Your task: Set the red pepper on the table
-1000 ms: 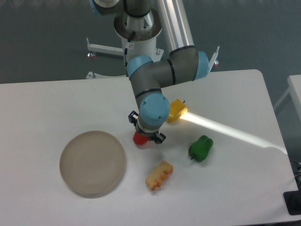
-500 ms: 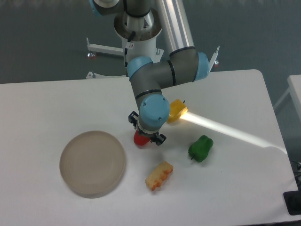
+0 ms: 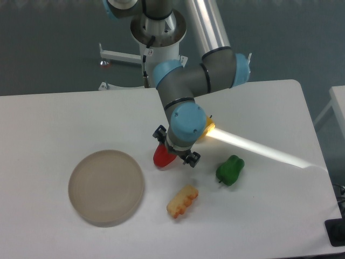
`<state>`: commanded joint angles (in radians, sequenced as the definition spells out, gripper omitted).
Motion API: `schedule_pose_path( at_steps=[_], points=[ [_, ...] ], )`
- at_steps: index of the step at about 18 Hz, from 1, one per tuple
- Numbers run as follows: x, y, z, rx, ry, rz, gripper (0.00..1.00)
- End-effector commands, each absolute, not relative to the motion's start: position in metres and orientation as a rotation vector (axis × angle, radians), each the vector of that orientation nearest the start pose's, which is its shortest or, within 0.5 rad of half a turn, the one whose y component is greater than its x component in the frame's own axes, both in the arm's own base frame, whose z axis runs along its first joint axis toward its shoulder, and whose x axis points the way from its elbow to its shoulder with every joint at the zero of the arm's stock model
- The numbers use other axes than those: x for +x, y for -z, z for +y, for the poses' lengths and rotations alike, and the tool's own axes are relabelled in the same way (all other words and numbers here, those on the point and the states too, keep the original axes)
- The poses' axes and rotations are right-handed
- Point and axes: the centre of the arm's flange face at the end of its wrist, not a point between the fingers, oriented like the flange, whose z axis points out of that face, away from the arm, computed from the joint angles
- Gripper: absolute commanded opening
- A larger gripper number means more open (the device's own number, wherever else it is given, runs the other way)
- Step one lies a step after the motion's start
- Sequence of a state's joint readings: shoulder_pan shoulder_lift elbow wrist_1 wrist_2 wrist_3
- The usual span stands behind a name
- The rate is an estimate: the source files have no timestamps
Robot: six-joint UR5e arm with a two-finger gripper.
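Most of your job looks done: the red pepper [image 3: 161, 156] lies on the table [image 3: 64, 121], right of the plate [image 3: 106, 187]. Above it, your gripper [image 3: 176, 156] is open and holds nothing.

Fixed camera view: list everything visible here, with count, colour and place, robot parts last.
red pepper: one, glossy red, on the table right of the plate, partly under the gripper.
yellow pepper: one, yellow, mostly hidden behind the wrist.
green pepper: one, green, right of the gripper, lying apart from everything.
orange-yellow toy food: one, lumpy, near the front edge below the gripper.
plate: one, round, beige, front left, nothing on it.
table: one, white, with a bright light streak on the right.
arm: one, grey with blue joints, reaching in from the back.
gripper: one, black fingers, over the red pepper; open.
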<state>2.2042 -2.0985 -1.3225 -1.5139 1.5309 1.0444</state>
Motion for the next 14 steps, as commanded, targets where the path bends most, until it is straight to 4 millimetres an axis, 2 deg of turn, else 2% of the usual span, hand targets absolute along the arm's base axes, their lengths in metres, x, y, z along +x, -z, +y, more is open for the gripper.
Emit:
schedule_pose_path(
  at_steps=[3, 8, 11, 14],
  points=[
    [-0.333, -0.320, 0.606, -3.162, 0.250, 0.714, 0.99],
    [-0.423, -0.327, 0.588, -3.097, 0.180, 0.859, 0.99],
    [-0.442, -0.318, 0.586, -3.091, 0.141, 0.839, 0.99],
    [-0.457, -0.321, 0.578, -3.083, 0.118, 0.849, 0.99]
  ],
)
